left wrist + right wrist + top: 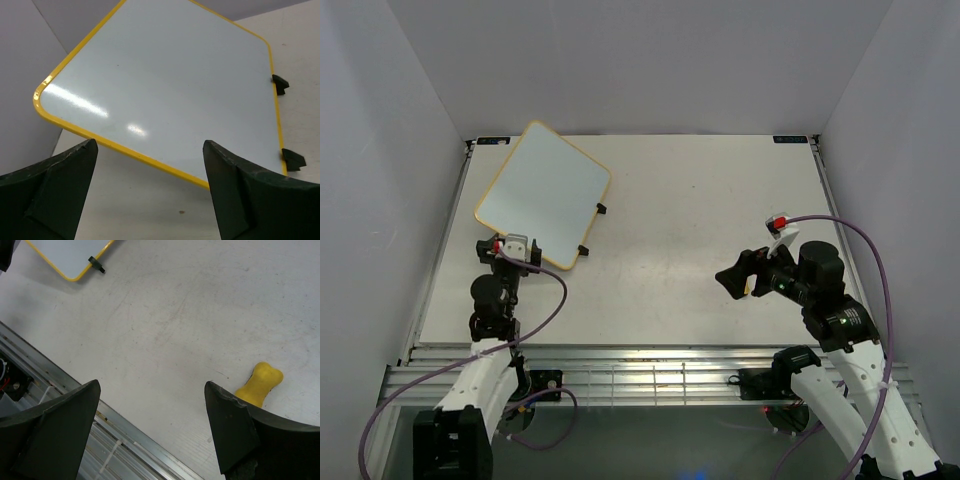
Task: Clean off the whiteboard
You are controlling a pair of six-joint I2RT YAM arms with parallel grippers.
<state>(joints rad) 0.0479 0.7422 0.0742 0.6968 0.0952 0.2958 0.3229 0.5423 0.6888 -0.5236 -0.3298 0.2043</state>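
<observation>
At the worktop's (pixel 700 200) near-left corner, the left end effector (pixel 515 247) is spread and empty, just before the whiteboard's rim. Towards the right edge, the right end effector (pixel 740 280) is also spread, with a yellow eraser (pixel 259 385) beside it. The whiteboard (pixel 542 193) occupies the far-left corner, seemingly tilted. It likely handles light, stiff and slippery, so grip the yellow frame. No writing is legible.

Blank whiteboard (pixel 542 193) lying askew at the table's (pixel 700 200) far left; left gripper (pixel 513 245) at its near edge, right gripper (pixel 732 277) well apart.
</observation>
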